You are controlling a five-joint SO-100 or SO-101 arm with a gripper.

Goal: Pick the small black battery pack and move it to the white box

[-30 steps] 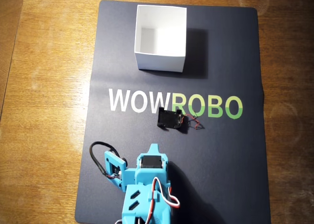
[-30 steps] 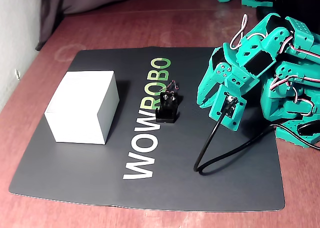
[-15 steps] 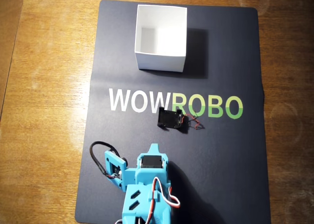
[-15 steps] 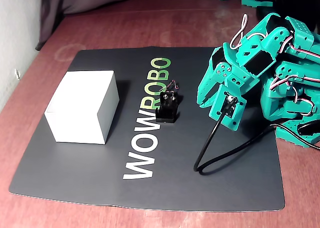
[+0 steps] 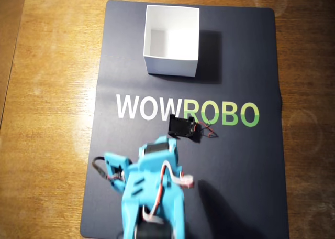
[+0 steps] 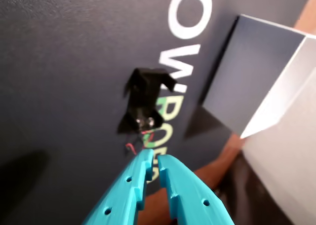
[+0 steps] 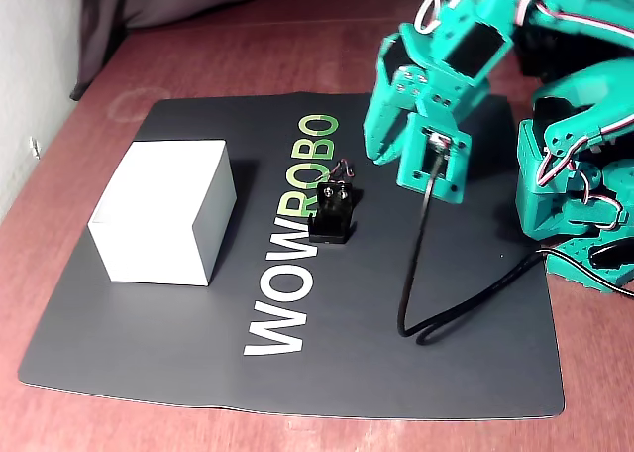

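— Where is the battery pack?
— On the dark mat, over the printed lettering, well apart from the white box. In the overhead view its long axis runs roughly left-right, slightly tilted, wires at the right end.
— And the gripper?
— Above the mat near the pack, touching nothing, fingers nearly closed together and empty.

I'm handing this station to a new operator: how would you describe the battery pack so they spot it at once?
Find the dark mat printed WOWROBO. The battery pack lies at the bottom edge of the last white W and the green R in the overhead view, between the white box and the gripper. It is the only small black block there, with thin red wires trailing off one end.
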